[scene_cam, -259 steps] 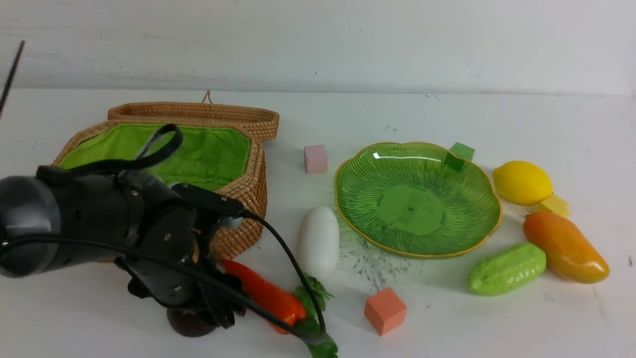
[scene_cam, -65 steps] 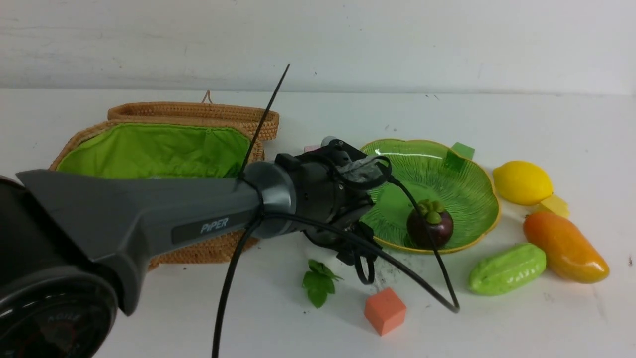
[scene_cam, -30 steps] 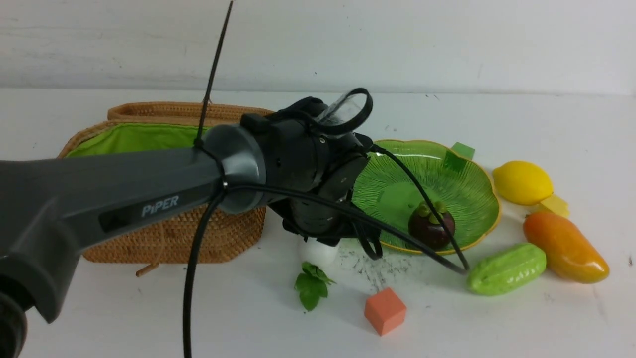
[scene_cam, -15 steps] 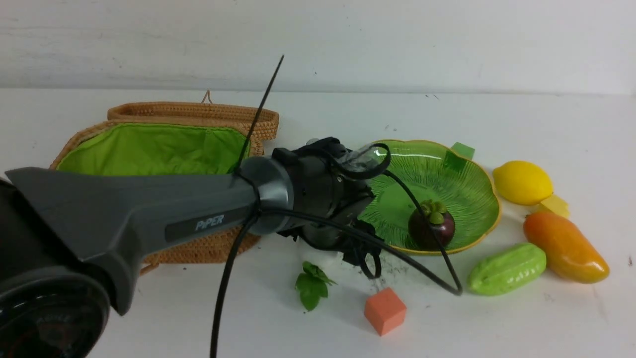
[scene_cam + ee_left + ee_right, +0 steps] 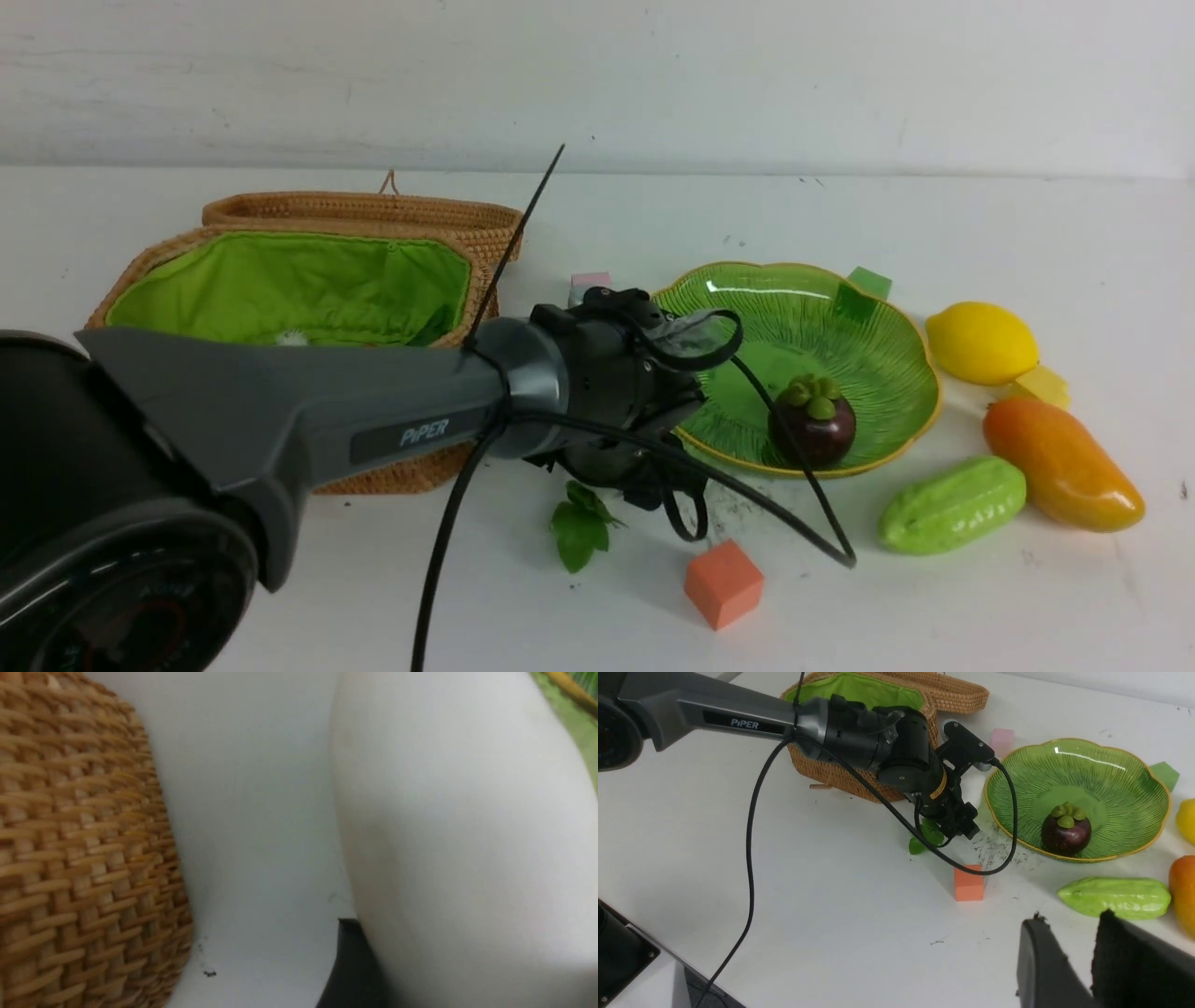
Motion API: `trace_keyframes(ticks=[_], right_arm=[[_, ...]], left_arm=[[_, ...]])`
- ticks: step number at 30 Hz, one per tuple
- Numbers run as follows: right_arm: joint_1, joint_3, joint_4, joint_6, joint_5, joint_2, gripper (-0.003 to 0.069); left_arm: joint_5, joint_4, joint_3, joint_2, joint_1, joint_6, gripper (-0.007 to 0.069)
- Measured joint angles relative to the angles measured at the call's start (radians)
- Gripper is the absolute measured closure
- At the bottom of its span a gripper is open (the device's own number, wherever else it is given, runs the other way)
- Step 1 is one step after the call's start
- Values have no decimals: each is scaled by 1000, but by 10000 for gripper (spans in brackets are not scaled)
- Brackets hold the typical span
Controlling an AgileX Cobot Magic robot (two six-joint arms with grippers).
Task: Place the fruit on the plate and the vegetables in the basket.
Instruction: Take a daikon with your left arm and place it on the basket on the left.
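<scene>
A dark purple mangosteen (image 5: 810, 431) lies on the green plate (image 5: 868, 317). The lemon (image 5: 980, 343), the mango (image 5: 1060, 462) and the light green gourd (image 5: 952, 504) lie on the table to the plate's right. My left gripper (image 5: 644, 476) is down between the wicker basket (image 5: 411, 471) and the plate. It is shut on the white radish (image 5: 458, 835), with one dark finger (image 5: 355, 966) against the radish's side. The front view hides the radish's body behind the wrist. My right gripper (image 5: 1071, 919) hovers part open and empty, high up and far from the gourd (image 5: 1115, 897).
The radish's green leaves lie just in front of the left gripper. An orange cube (image 5: 724, 583) sits nearer the front. A pink cube (image 5: 590, 280), a green cube (image 5: 868, 282) and a yellow cube (image 5: 1044, 385) stand around the plate. The left arm's cable loops beside the plate.
My left wrist has moved across from in front of the basket to the radish, whose body the front view now hides. The mangosteen stays on the plate.
</scene>
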Motion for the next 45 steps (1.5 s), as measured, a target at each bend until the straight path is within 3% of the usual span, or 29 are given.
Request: trace_keyframes(ticks=[15,22,26,29,30,31,33,34,35,39,42,45], right_arm=[[0,0,3,0,0,0,479],[0,0,9,0,0,0,479],[0,0,41,-30,-23,0,479],[0,0,87,-82,-60,0,479],[0,0,87,-82,-60,0,479],[0,0,109,-102,-74,0,479],[0,0,125,-113,-77,0,479],[0,0,127,-113,-77,0,479],[0,0,131,-117,-77,0,478],[0,0,132,-123,-76,0,478],[0,0,132,-124,-76,0,478],[0,0,132,-124,-82,0,478]], left_arm=[[154,-10,0,-113,-3,-47,115],[185,-34,3,-280,-89,77,115],[201,-55,3,-429,-115,317,115],[229,-72,3,-514,-67,553,115],[229,-74,3,-514,-61,571,115],[251,-104,3,-550,2,751,115],[272,-157,3,-574,95,973,115],[273,-164,3,-576,95,973,115],[281,-222,3,-578,191,1180,115],[290,-390,3,-551,389,1546,115],[287,-478,4,-502,497,1708,115],[259,-499,9,-464,556,1755,115]])
